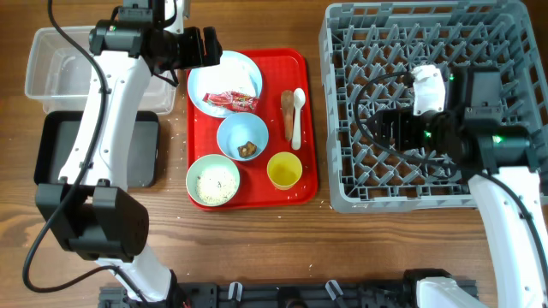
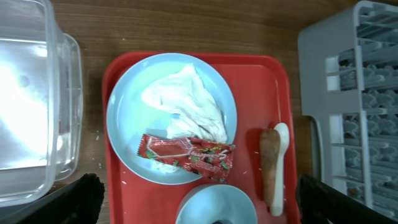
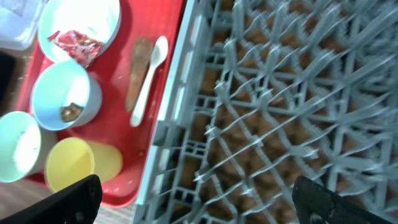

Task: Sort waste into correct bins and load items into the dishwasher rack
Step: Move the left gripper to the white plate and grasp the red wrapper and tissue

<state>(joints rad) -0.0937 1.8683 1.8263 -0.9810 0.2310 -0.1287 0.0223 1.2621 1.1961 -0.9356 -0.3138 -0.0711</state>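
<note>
Left gripper: fingers wide apart, empty, above the plate. Wrapper: on that plate, just ahead, long axis running finger to finger. Right gripper: likewise apart, over the dishwasher rack, farther off.

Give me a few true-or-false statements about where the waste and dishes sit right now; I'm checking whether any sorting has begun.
1. The red-and-white wrapper lies on the pale blue plate. True.
2. The white spoon is already in the dishwasher rack. False: it lies on the red tray, right beside the carrot-like piece.
3. The yellow cup stands on the red tray. True.
4. The brown lump has been dropped into the clear tub. False: it sits in a blue bowl on the red tray.
</note>
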